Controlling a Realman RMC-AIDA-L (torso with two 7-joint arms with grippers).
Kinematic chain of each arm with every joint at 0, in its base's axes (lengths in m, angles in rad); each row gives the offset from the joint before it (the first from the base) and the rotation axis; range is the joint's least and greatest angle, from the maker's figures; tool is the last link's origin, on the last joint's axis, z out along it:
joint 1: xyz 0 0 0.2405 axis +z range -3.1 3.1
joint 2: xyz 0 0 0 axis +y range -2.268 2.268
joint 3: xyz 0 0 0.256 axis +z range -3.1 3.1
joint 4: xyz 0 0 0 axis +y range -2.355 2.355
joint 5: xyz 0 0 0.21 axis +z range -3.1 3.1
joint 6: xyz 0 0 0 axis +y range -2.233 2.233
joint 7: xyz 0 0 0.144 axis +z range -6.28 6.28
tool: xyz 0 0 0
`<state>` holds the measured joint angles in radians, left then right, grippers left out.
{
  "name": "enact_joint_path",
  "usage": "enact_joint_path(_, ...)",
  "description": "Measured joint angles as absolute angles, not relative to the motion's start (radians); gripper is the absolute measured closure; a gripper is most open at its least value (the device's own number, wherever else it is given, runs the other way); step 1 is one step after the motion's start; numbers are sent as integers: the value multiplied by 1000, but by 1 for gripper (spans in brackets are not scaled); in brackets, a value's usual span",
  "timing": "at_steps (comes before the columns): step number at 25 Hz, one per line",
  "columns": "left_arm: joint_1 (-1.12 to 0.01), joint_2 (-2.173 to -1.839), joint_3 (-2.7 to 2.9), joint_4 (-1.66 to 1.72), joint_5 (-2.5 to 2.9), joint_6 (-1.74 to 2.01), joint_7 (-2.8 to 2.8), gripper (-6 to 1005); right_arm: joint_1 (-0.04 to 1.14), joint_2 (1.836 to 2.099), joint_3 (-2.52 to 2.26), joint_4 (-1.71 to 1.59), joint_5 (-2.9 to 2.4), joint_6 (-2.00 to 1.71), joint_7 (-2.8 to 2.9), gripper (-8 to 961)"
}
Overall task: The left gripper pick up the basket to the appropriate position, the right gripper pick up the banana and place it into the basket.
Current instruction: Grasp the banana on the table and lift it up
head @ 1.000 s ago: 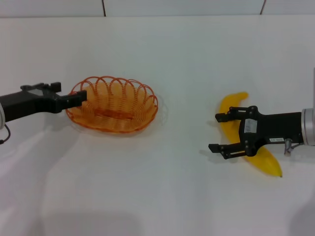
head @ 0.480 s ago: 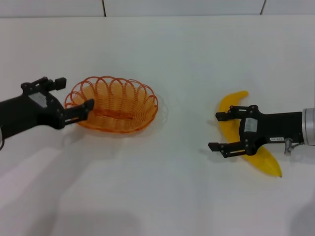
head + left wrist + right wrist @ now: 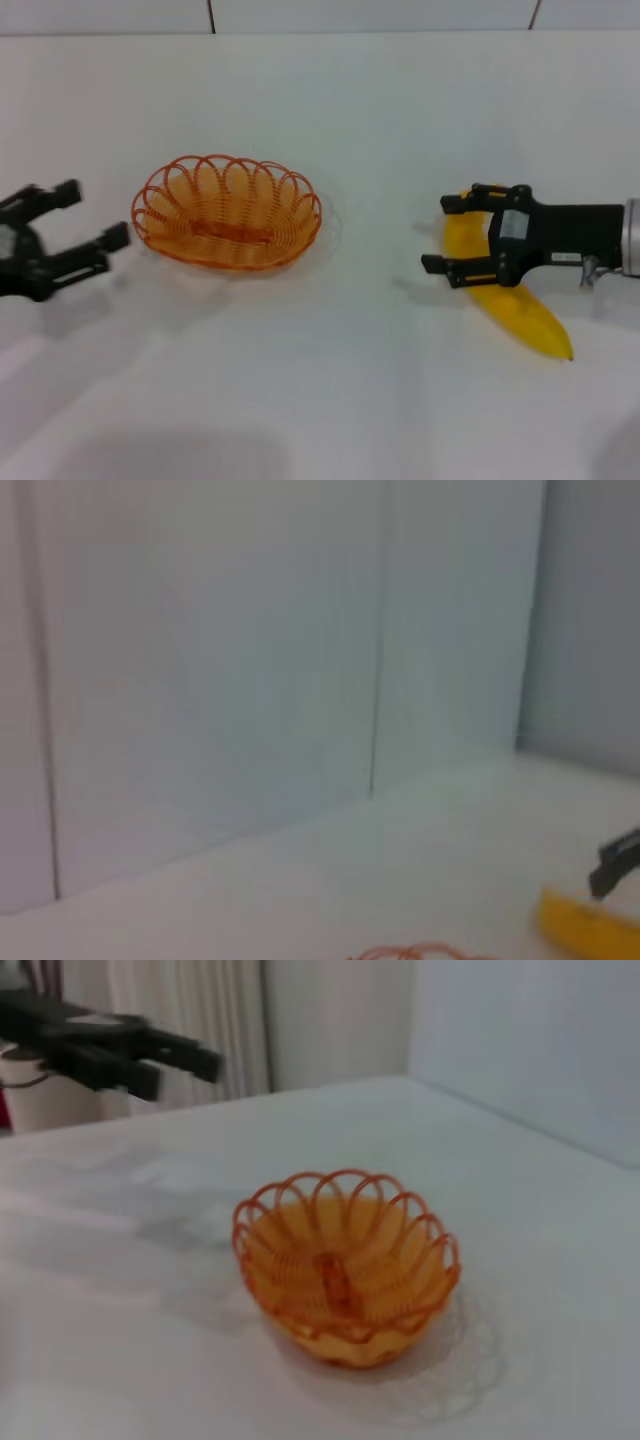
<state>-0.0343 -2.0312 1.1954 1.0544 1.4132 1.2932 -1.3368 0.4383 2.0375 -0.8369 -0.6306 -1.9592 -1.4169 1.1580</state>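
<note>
The orange wire basket (image 3: pixel 228 212) sits on the white table, left of centre, and also shows in the right wrist view (image 3: pixel 345 1265). My left gripper (image 3: pixel 92 213) is open and empty at the far left, a short way clear of the basket's rim. The yellow banana (image 3: pixel 522 312) lies on the table at the right. My right gripper (image 3: pixel 440 235) is open over the banana's far half, with its fingertips reaching past the fruit toward the basket. It holds nothing. The left wrist view shows a sliver of basket rim (image 3: pixel 420 952) and the banana's end (image 3: pixel 590 930).
The white table (image 3: pixel 330 380) stretches bare between basket and banana and along the front. A white panelled wall (image 3: pixel 370 15) runs along the table's back edge. The left gripper (image 3: pixel 110 1050) shows far off in the right wrist view.
My left gripper rose and drew back to the left. The basket stays on the table. My right gripper moved slightly farther along the banana, still open.
</note>
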Motion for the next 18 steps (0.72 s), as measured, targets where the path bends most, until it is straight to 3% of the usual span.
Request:
enact_joint_path(5,-119,-2013,946,840,1481,1499,-1258,147,385,2050,-886,-802,-1946,-1447,1315,159)
enact_joint_path(13,-143,-2005,915,817,1579,1509,-1244,147,221,2046,-1225,-1277,-2010,-1374,1739,161)
enact_joint_path(18,-160,-2008,913,816,1626,1496,-1246,147,219,2046,-1360,-1430,-2233,-1361,1997,163)
